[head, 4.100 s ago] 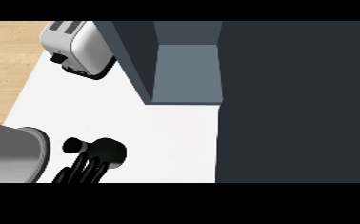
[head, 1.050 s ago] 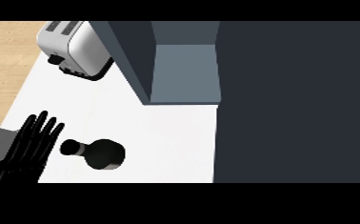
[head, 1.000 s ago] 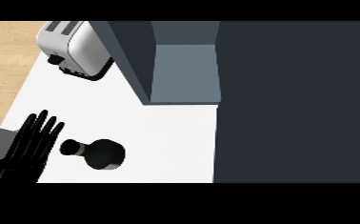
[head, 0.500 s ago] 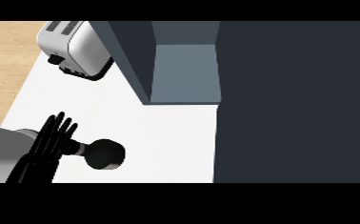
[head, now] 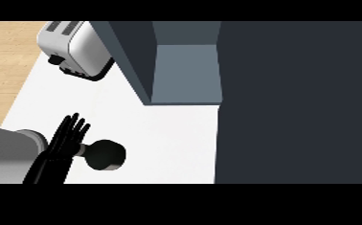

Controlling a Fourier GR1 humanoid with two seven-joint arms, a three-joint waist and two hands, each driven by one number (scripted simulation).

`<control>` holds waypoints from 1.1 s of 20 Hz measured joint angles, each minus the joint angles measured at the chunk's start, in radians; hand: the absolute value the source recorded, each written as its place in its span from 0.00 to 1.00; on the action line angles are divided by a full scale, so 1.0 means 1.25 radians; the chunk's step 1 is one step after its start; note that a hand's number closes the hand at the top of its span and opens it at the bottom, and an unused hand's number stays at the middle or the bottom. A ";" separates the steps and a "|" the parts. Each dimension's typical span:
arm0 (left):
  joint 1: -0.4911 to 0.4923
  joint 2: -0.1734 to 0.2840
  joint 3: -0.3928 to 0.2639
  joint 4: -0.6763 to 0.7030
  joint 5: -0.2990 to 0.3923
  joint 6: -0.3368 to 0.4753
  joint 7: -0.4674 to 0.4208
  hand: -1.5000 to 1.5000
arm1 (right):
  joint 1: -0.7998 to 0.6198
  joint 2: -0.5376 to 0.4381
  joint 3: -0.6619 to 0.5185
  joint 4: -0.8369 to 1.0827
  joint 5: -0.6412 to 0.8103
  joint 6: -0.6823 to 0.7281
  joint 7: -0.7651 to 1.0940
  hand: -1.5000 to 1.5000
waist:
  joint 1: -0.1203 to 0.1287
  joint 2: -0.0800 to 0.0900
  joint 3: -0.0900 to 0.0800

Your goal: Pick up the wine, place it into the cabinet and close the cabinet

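At the counter's (head: 176,123) left edge, near its front, our left hand (head: 60,147) holds its fingers straight and close together, touching the left side of the wine bottle (head: 105,154), not yet curled round it. The bottle stands upright on the counter near the front edge, well apart from the open cabinet (head: 185,73) behind. We judge it heavy, smooth and breakable, so we would grasp the body, not the neck.
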 measured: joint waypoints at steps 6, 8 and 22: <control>-0.017 0.007 0.008 0.061 -0.017 -0.018 -0.048 0.00 | -0.008 -0.007 -0.016 0.001 -0.001 0.008 0.008 0.00 | 0.000 0.000 0.000; -0.028 0.009 0.010 0.087 -0.026 -0.021 -0.066 0.00 | -0.011 -0.005 -0.018 0.002 -0.002 0.008 0.009 0.00 | 0.000 0.000 0.000; -0.086 -0.002 -0.002 0.253 -0.095 -0.015 -0.168 0.00 | -0.026 0.002 -0.007 -0.001 -0.001 0.003 0.029 0.00 | -0.001 0.000 0.000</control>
